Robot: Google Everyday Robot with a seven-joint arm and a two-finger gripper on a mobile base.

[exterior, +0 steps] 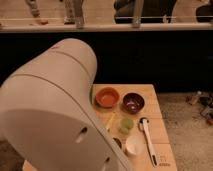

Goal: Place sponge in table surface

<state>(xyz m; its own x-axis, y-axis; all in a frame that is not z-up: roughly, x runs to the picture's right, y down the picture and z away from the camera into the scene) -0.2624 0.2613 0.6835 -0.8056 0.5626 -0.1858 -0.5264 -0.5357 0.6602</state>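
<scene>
A large white arm housing (55, 115) fills the left and centre of the camera view and hides most of what lies behind it. The claw does not show anywhere in this view, being either behind that housing or past the frame edge, so whether it is wide, narrow or holding something cannot be told. The sponge cannot be picked out either. No small blue-grey pad lies on the uncovered part of the counter (161, 125), a light tan wooden top whose right-hand side is all that shows.

On that uncovered part, an orange bowl (107, 97) sits near the far edge. A dark maroon bowl (133, 102) stands just beside it on the right, apart from it. Nearer the camera lies a small light green round piece (127, 123), and a thin yellowish sliver (110, 121) sits to its left, close to the edge of the housing; what that sliver is cannot be told. Below these stands a white cup (134, 145), with a small dark round thing (117, 142) partly hidden by the housing at its left. A long white utensil (149, 141) lies to the right of the cup, pointing toward the near edge. Beyond the counter runs a dark wall with a pale ledge (150, 26) above it
</scene>
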